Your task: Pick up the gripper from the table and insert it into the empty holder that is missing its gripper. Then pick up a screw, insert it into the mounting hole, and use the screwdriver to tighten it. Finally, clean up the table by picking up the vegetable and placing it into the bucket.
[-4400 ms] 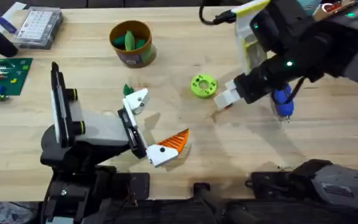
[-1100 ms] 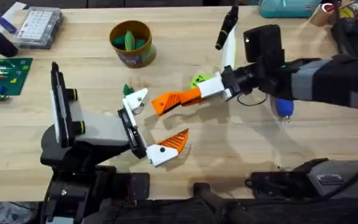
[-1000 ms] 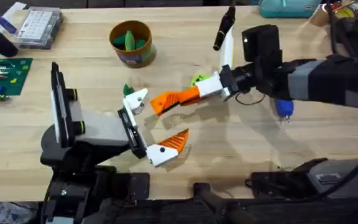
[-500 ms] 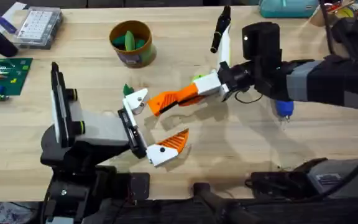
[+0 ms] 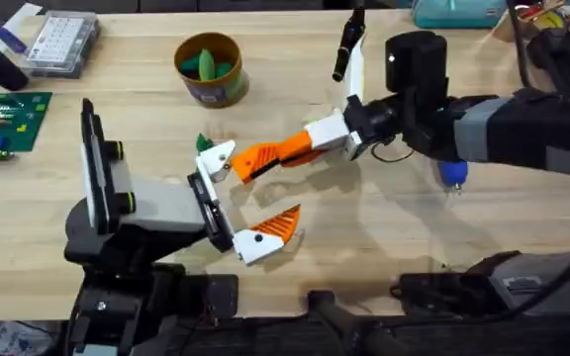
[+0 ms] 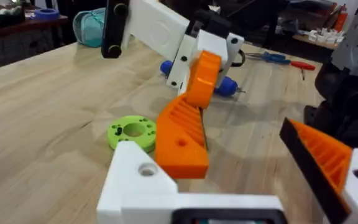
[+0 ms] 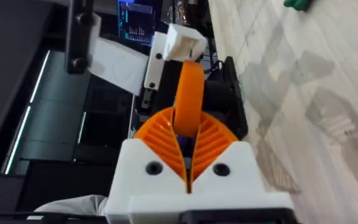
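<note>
Between your right claw's [image 5: 300, 148] orange ribbed pads [image 7: 213, 144] you are pinching the gripper [image 5: 257, 157], the pads closing tight on its narrow end. The gripper's long axis is lying nearly level above the tabletop [image 5: 384, 222], running from the right claw toward the left arm, its broad free end pointing at the holder [image 5: 220, 156]. From the left wrist view that broad end is sitting just beside the holder's [image 6: 137, 179] white block with the small dark hole; you cannot tell if they are touching. Your left claw [image 5: 243, 198] is standing wide apart, the bare holder forming one finger and the ridged orange-tipped finger [image 5: 270, 230] the other. Behind the gripper the lime ring [image 6: 132, 131] is resting on the tabletop, and the screwdriver [image 5: 450, 172] is lying beyond the right arm. Farther back the bucket [image 5: 209, 69] is holding green pieces.
</note>
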